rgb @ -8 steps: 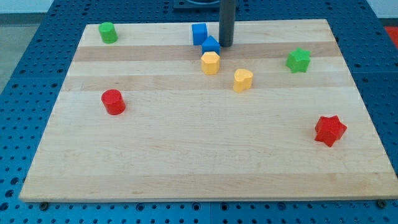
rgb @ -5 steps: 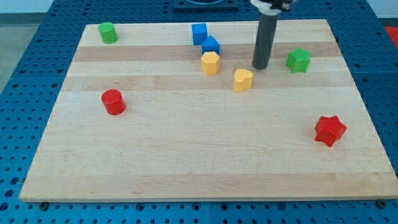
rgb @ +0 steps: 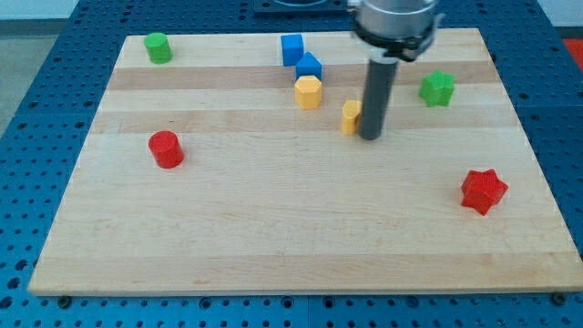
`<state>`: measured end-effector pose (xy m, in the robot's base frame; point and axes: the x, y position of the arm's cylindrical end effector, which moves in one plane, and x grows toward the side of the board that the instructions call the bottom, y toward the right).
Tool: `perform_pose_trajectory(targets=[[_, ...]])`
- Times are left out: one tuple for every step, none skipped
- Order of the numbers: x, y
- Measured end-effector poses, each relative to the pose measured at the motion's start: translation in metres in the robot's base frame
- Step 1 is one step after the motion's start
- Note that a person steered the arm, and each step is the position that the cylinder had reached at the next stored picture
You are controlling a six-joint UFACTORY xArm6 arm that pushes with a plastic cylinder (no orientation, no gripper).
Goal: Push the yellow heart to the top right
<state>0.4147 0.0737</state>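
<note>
One relation decides the push: the yellow heart [rgb: 351,117] sits just to the view's left of my tip [rgb: 370,138], apparently touching the rod, which hides its right edge. No jaws exist here. Top right lies beyond the rod.
</note>
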Motion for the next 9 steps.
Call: perform_pose_trajectory(targets=[[0.000,-0.006],[0.009,-0.018],[0.011,-0.024],[0.008,-0.023],[-0.013,-0.021],[-0.034,-0.019],[-0.048,-0.017],[-0.062,-0.015],[-0.081,-0.007]])
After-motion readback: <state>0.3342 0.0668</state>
